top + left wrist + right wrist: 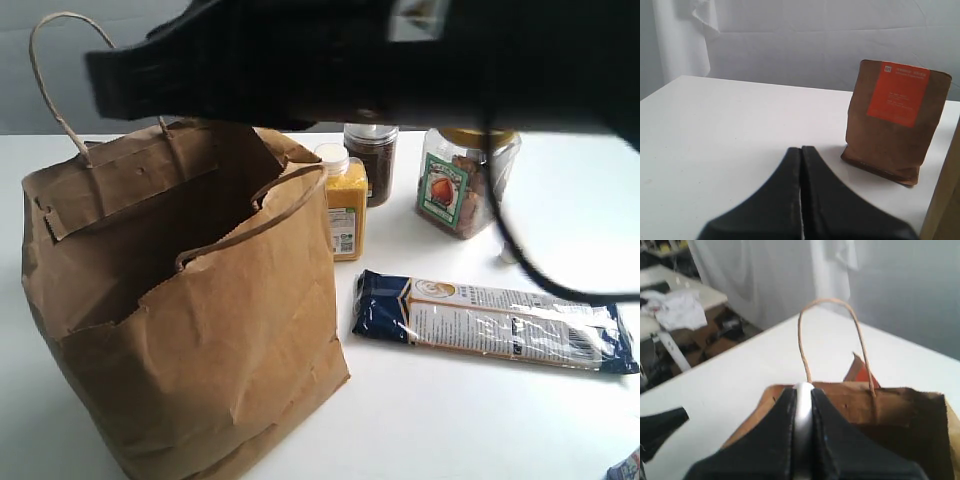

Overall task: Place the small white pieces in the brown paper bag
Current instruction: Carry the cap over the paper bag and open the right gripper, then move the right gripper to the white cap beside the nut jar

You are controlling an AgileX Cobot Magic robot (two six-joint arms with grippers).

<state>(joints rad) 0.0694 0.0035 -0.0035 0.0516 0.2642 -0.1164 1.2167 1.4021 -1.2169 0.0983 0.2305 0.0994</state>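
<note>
The brown paper bag (190, 330) stands open on the left of the white table, one loop handle up and the other folded down over the near rim. My right arm (300, 60) crosses the top of the exterior view as a dark blurred band above the bag. In the right wrist view my right gripper (802, 390) is shut on one small white piece (803, 412), which shows as a pale strip between the black fingers, just over the bag's rim (880, 397). My left gripper (801, 150) is shut and holds nothing, well above the table beside the bag's edge (946, 200). The other white pieces are not clearly visible.
A yellow bottle with a white cap (345, 210), a dark jar (371, 160) and a clear nut jar (462, 185) stand behind the bag. A blue and clear packet (495, 322) lies at the right. A small brown pouch with an orange label (895, 122) stands near the left gripper.
</note>
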